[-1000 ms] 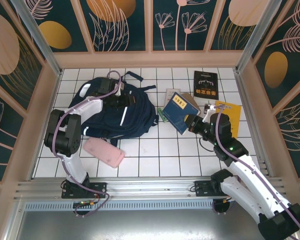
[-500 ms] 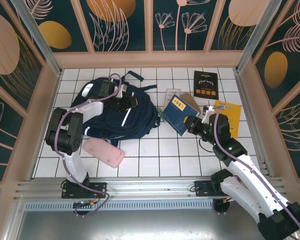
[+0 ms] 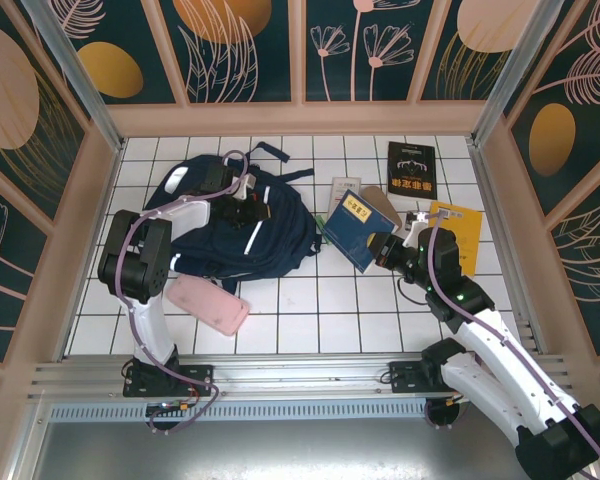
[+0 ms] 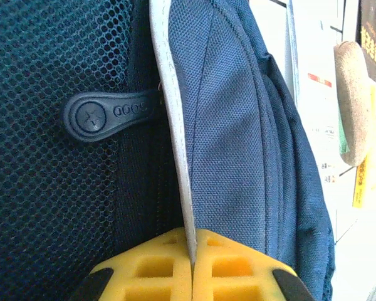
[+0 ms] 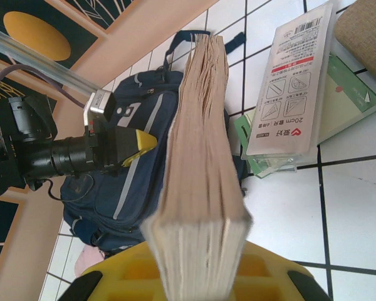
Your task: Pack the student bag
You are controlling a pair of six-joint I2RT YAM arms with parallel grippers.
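Jaws snap shut: left gripper [image 4: 191, 251] now pinches white trim [image 4: 174, 125] of student bag [image 3: 270, 240]; right gripper [image 5: 197, 273] still clamps blue book [image 3: 352, 228].

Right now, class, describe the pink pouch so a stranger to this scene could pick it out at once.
Find the big navy backpack on the left of the white tiled table. Just in front of it, toward the near edge, lies a flat oblong pouch. It alone is pale pink; the blue book, black book and yellow book are further right.
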